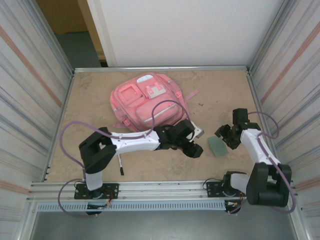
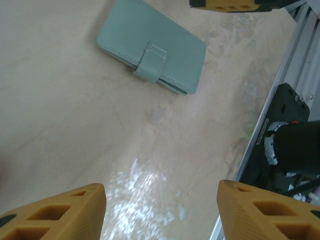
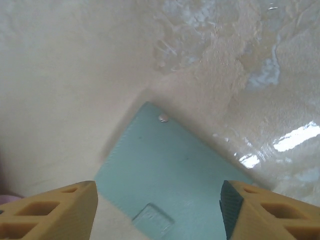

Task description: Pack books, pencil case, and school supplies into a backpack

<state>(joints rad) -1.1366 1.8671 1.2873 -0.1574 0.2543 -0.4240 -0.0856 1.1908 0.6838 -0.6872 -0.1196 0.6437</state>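
Tabletop (image 1: 225, 90) beige, glossy; corrugated walls (image 1: 25, 75). Left end effector (image 2: 161, 192) released; right end effector (image 3: 157, 195) closing over grey-green piece (image 3: 165, 160).

The left pincer (image 2: 161, 197) has orange fingers (image 2: 60, 212). Ahead of it lies a plain grey-green wallet (image 2: 152, 52) on a mottled beige table (image 2: 65, 115). The backpack (image 1: 145, 100) is pink with paler pockets.

The table (image 1: 220, 95) has a pale beige, mottled top with a dull sheen, and a metal rail (image 1: 160, 68) runs along its far edge. A pink backpack (image 1: 145, 102) lies flat toward the far side, left of centre, with its front pockets facing up. Well apart from it, toward the right front, a grey-green flat case (image 1: 217, 146) with a stitched closing tab rests on the surface. A slim white pen with a black end (image 1: 120, 166) lies near the front edge on the left.
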